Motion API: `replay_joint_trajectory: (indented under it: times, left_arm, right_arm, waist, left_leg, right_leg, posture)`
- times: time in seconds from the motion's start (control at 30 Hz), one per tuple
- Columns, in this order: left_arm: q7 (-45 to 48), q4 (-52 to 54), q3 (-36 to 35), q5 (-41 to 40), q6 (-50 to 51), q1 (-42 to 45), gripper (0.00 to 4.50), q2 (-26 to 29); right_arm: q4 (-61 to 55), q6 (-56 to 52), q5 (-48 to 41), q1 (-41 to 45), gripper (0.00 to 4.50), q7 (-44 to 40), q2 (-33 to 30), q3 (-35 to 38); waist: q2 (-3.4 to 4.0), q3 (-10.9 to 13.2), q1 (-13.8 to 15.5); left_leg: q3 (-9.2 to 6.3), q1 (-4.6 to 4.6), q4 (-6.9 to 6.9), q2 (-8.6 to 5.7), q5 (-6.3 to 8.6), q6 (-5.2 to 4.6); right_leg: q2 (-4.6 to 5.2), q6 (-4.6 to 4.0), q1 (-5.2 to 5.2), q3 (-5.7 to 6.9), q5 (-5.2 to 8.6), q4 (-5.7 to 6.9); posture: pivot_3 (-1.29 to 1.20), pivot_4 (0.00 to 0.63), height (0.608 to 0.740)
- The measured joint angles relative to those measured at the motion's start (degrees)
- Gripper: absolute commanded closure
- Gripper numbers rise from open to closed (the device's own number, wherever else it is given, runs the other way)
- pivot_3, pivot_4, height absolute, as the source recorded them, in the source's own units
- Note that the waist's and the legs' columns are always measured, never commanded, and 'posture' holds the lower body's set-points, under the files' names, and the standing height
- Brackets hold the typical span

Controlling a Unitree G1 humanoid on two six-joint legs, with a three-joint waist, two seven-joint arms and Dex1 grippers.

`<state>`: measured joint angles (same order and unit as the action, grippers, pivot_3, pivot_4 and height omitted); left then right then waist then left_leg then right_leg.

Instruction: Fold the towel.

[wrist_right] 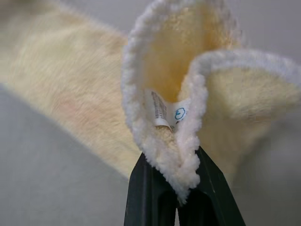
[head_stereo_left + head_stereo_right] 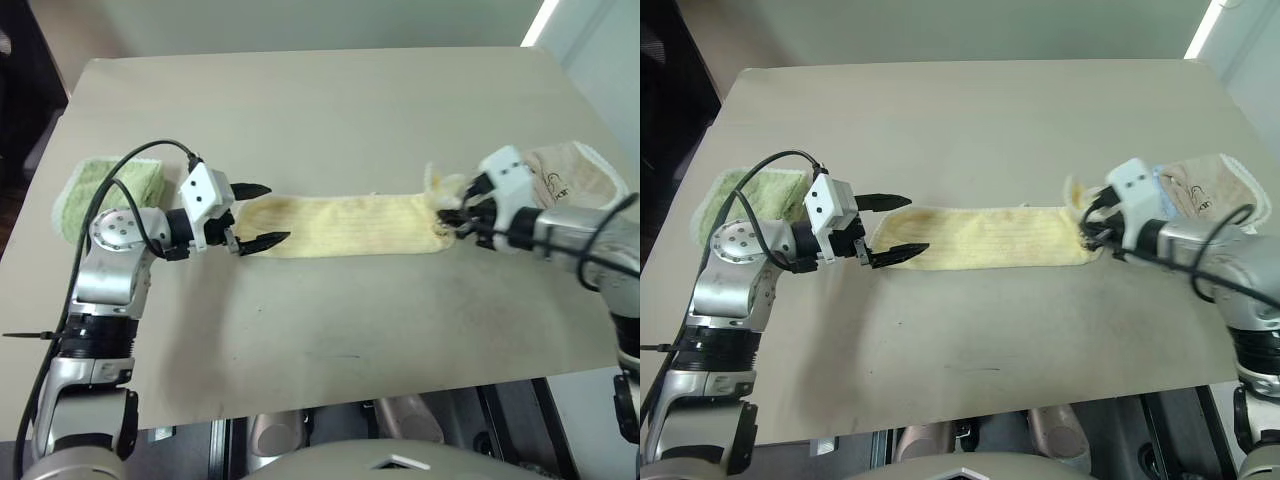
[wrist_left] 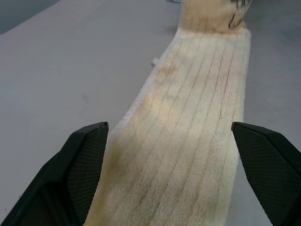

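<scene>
The right gripper [image 1: 181, 188] has its jaws pinched shut on the hem at one end of the towel [image 2: 350, 225]; in the right wrist view the white-edged cloth bunches up between the two black fingers, with a small care label showing inside the fold. In the head views this grip sits at centre right, and the towel's end rises slightly off the counter [image 2: 330, 110] there. The left gripper [image 2: 255, 215] is at centre left with its jaws spread wide, one finger on either side of the towel's other end. In the left wrist view the ribbed strip runs away between the two pads, but whether they touch the cloth or hover just above it I cannot tell.

The towel lies as a long narrow strip across the middle of the frame, from one gripper to the other. Its narrowness suggests it may already be folded lengthwise, though the layers are not clearly visible. A green towel [image 2: 105, 190] sits at left behind the left arm, and a beige towel [image 2: 570, 175] at right behind the right arm.

By my reading the task is partway along: one end is gripped, the other not yet, and bringing the ends together is left to do.
</scene>
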<state>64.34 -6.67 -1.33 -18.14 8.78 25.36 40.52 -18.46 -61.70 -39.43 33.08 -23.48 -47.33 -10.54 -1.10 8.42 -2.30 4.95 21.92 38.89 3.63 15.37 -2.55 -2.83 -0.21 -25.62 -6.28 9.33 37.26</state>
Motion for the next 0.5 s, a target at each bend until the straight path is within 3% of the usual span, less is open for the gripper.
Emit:
replay_joint_trajectory:
  times: [0.2,0.37,0.5]
  left_arm:
    - [-1.0,0.2,0.2,0.0,0.0,0.0,0.0,-0.8]
    - [-1.4,1.0,0.0,0.0,0.1,-0.6,0.0,-0.9]
    - [-2.1,1.9,-0.2,-0.1,0.1,-2.0,0.0,-0.3]
  right_arm:
    - [5.5,5.4,11.4,8.0,4.47,-4.0,8.1,-12.2]
    - [10.0,6.8,16.4,8.2,4.47,-6.6,10.4,-15.1]
    - [10.4,6.7,17.1,8.1,3.49,-8.6,11.4,-14.5]
  waist:
    - [-0.01,0.0,-0.1]
    - [-0.01,0.0,0.5]
    - [-0.01,0.0,0.4]
  left_leg:
    - [-0.02,-0.01,0.18,0.02,-0.03,-0.05]
    - [0.0,0.04,0.19,0.01,-0.03,-0.04]
    - [0.03,0.04,0.17,0.02,-0.04,-0.01]
  right_leg:
    - [0.0,0.05,-0.02,-0.01,-0.18,-0.03]
    - [0.03,0.11,-0.03,-0.02,-0.17,-0.25]
    - [0.03,0.11,0.1,-0.04,-0.13,-0.29]
  posture:
    - [0.0,0.15,0.739]
    - [0.0,0.15,0.739]
    - [0.0,0.15,0.739]
